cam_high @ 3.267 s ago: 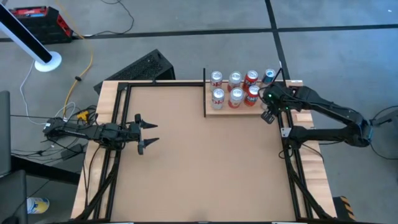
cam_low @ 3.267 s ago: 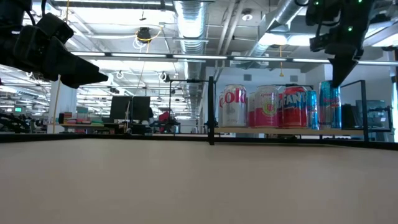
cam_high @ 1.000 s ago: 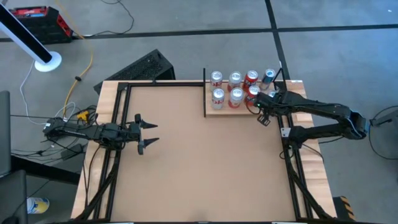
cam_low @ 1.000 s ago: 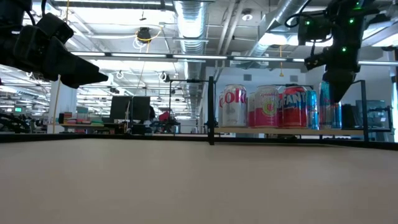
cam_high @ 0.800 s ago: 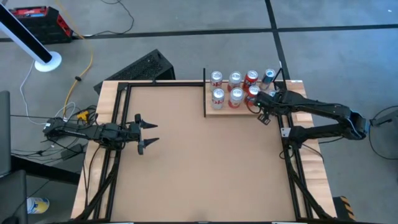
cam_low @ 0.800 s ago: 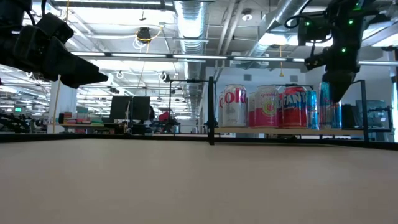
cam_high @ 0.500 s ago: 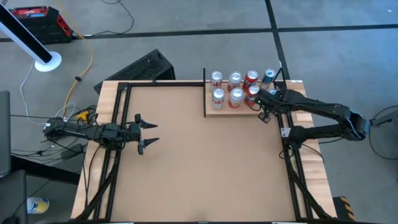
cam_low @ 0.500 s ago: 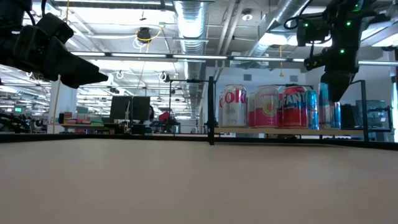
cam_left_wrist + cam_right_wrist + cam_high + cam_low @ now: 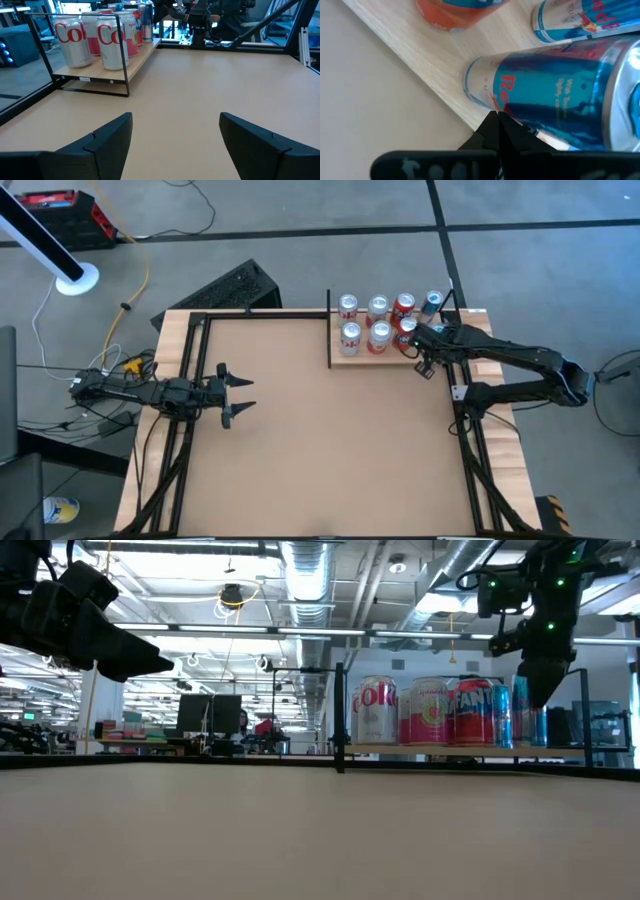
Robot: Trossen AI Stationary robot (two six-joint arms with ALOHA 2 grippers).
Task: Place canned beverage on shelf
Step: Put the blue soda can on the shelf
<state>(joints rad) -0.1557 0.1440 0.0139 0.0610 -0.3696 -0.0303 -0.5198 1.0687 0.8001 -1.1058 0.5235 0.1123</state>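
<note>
The shelf (image 9: 360, 358), a pale wood board with thin black posts, stands at the table's far right and carries several cans in two rows. Among them are white-and-red cans (image 9: 111, 41), an orange can (image 9: 455, 10) and two slim blue cans (image 9: 555, 95) (image 9: 570, 20). My right gripper (image 9: 499, 120) is shut and slants down at the shelf's near right corner. Its tips are right before the nearer blue can's lower side, which stands upright on its base by the board's edge. My left gripper (image 9: 250, 394) hangs open and level over the table's left side, holding nothing. My right gripper's shut fingertips (image 9: 495, 131) overlap the nearer blue can's side close to its base (image 9: 485, 85), coming slanting down from the table's near right. I cannot tell whether they touch the can. The can stands upright on the shelf.
The brown tabletop (image 9: 320, 450) stretches bare between the two arms. Black frame rails (image 9: 185, 360) run along the table's left and right sides. A black post (image 9: 329, 330) marks the shelf's left end.
</note>
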